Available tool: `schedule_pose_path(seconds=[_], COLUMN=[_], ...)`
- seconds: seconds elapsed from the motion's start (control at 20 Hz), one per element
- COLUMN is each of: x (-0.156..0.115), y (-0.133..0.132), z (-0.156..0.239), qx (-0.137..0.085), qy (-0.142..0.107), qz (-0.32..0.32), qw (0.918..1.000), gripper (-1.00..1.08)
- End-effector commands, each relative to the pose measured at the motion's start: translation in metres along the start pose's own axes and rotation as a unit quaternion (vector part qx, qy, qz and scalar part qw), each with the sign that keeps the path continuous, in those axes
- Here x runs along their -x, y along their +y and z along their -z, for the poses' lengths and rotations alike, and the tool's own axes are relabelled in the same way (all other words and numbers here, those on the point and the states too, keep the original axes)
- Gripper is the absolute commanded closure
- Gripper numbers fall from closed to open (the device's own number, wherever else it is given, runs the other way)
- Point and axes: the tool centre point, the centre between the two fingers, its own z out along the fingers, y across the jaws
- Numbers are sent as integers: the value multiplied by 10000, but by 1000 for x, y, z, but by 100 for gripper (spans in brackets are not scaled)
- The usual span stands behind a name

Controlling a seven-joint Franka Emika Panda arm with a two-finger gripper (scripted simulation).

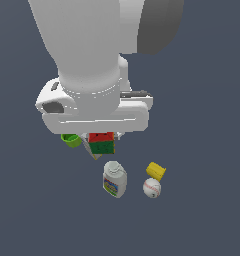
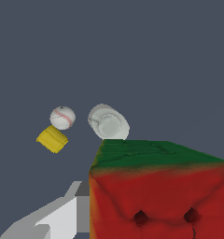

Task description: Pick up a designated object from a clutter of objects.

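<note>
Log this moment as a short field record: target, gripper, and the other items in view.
target: puzzle cube, red and green faces showing, right under the arm's hand
gripper: one finger beside the cube's red face; grip cannot be confirmed
bottle: white labelled bottle
baseball: at the exterior view's right of the bottle
yellow block: next to the baseball
green cup: partly hidden by the hand

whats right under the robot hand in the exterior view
The puzzle cube, red face above green, sits directly beneath the gripper. A green cup peeks out beside it. The arm covers the cube's upper part and the gripper's fingers there.
</note>
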Motion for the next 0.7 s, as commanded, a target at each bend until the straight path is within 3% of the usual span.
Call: schedule_pose_path(seconds=[0.0, 0.65], x=[-6, -24], y=[11, 39], z=[14, 48], qx=[3, 6], qy=[7, 8], qz=[3, 1], qw=[10000, 10000], gripper=[108, 108])
